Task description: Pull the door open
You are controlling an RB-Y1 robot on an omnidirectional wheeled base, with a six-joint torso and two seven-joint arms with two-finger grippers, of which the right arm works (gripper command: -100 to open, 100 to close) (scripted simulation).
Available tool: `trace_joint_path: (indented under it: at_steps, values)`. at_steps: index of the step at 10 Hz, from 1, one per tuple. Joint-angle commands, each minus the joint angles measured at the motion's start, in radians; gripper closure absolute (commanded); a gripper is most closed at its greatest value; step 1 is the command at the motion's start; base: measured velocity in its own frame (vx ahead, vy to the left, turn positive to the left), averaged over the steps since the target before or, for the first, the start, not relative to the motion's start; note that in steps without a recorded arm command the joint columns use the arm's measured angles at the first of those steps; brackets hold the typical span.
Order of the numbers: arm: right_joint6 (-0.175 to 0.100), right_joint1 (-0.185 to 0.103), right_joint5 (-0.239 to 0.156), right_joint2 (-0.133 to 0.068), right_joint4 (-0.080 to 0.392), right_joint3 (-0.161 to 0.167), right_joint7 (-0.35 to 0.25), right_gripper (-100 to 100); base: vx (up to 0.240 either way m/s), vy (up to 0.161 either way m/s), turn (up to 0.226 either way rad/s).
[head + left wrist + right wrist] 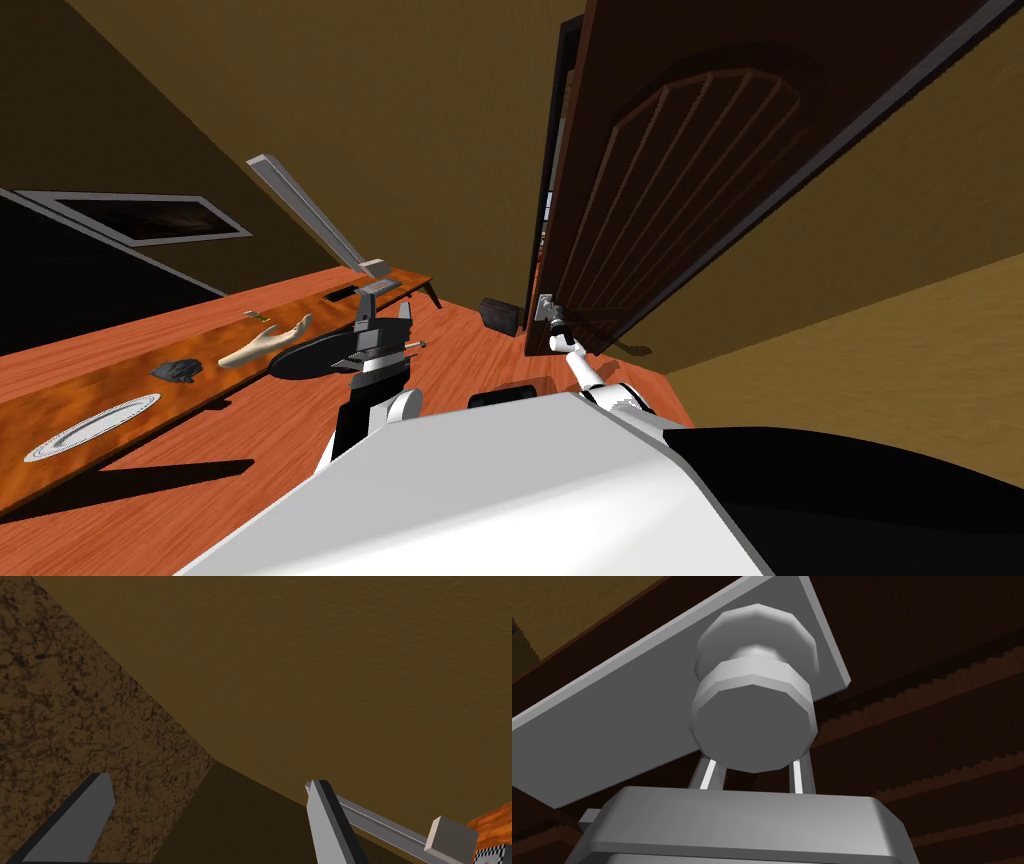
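Right gripper [752, 777]: fingers drawn narrow, clasping the grey door knob [754, 726] on its plate [612, 741], dark brown door [680, 170]. Left gripper [207, 778], away from the knob: fingers spreading wide, holding nothing.

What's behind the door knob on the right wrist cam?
A grey plate fixed to the dark brown door. The knob covers part of the plate's right end and the tips of the right gripper's fingers, which rise on either side of it.
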Motion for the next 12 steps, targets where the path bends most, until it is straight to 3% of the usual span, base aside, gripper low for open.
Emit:
trace_joint_path:
  at_steps: [1, 3, 8, 9, 11, 12]
  values:
    - [-0.004, -0.008, -0.016, 0.005, -0.019, 0.009, -0.037, 100, -0.055, -0.046, 0.076]
    - [-0.008, -0.007, -0.072, -0.006, -0.016, 0.020, -0.102, 100, -0.073, -0.048, 0.109]
    - [-0.011, -0.005, -0.125, -0.016, -0.013, 0.031, -0.199, 100, -0.046, -0.025, 0.072]
    - [-0.013, -0.004, -0.152, -0.021, -0.012, 0.037, -0.238, 100, -0.046, -0.030, 0.116]
    - [-0.013, -0.004, -0.152, -0.021, -0.012, 0.037, -0.239, 100, -0.025, -0.016, 0.030]
    - [-0.014, -0.003, -0.177, -0.026, -0.010, 0.042, -0.278, 100, -0.031, -0.013, 0.075]
